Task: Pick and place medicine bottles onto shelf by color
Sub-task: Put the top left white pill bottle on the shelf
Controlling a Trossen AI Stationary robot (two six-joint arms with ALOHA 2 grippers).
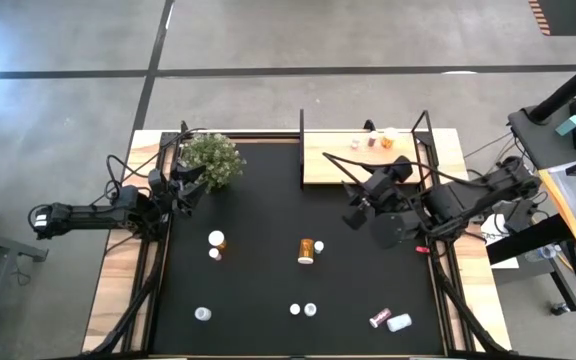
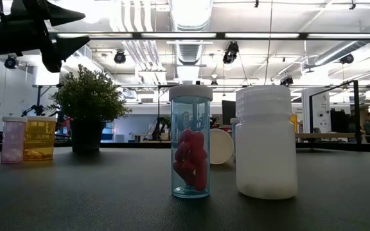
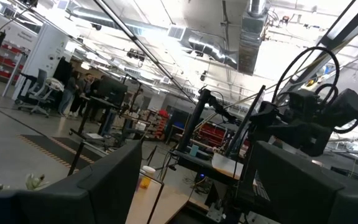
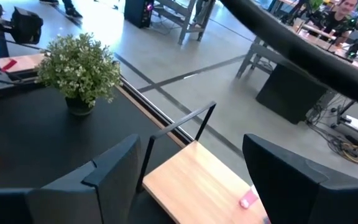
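Note:
The shelf [image 1: 343, 157], a light wooden board in a black frame, stands at the table's far edge and carries a few medicine bottles [image 1: 380, 139] near its right end. More bottles are scattered on the black mat: an orange one [image 1: 307, 250] lying mid-table, an orange one [image 1: 217, 240] standing left of it, and white-capped ones [image 1: 303, 309] near the front. A clear bottle of red pills [image 2: 191, 141] and a white bottle [image 2: 266, 151] fill the low view. My right gripper [image 1: 356, 203] hangs open above the mat, just in front of the shelf [image 4: 197, 180], holding nothing. My left gripper [image 1: 190, 180] waits open beside the plant.
A potted green plant [image 1: 211, 158] stands at the far left of the mat. A pink bottle [image 1: 379, 318] and a white one [image 1: 399, 322] lie near the front right corner. A small red speck [image 1: 421, 248] lies by the mat's right edge. Black frame rails run along the table's sides.

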